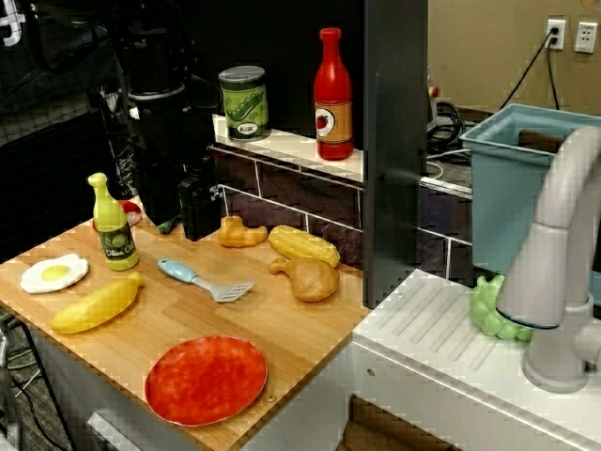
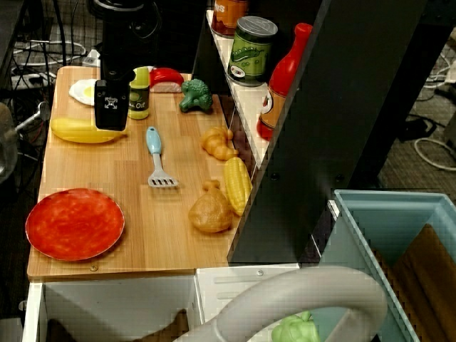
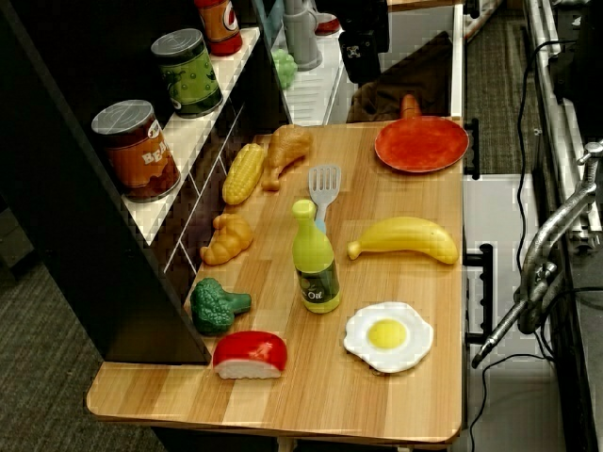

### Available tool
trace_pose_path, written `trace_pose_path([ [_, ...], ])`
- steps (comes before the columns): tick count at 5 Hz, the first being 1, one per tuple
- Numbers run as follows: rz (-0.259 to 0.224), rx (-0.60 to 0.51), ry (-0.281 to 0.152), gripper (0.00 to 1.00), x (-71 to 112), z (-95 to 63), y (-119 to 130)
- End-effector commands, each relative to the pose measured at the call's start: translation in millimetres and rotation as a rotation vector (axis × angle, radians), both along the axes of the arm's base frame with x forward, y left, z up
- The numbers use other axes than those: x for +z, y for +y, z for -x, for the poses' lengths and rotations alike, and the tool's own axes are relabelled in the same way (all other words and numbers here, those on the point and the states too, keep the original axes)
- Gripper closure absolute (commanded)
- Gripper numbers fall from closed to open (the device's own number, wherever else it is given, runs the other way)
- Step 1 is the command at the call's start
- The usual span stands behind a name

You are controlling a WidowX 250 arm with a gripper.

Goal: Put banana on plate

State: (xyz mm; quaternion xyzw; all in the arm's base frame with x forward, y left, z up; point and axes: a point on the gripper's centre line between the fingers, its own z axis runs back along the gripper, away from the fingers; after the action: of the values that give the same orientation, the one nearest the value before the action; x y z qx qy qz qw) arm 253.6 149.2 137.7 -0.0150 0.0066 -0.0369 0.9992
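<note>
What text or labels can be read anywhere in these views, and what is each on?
"Olive Oil": label of the yellow-green bottle, partly legible.
Green can: pea picture, wording too blurred to read.
Red ketchup bottle: tomato picture, no readable words.
Brown can: lettering too blurred to read.
White pattern on the robot hand: a marking, not readable text.
Banana and plate: no text.
</note>
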Motion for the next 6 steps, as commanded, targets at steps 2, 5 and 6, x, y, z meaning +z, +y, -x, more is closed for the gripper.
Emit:
trace_pose_path([
  [2,-0.022,0.009,-0.002,0.0,-5.4,5.7,22],
  [5,-0.045,-0.009,-0.053,0.0,-11.2,27.6,78],
  [6,-0.035,-0.04,-0.071,0.0,-22.9,34.7,90],
])
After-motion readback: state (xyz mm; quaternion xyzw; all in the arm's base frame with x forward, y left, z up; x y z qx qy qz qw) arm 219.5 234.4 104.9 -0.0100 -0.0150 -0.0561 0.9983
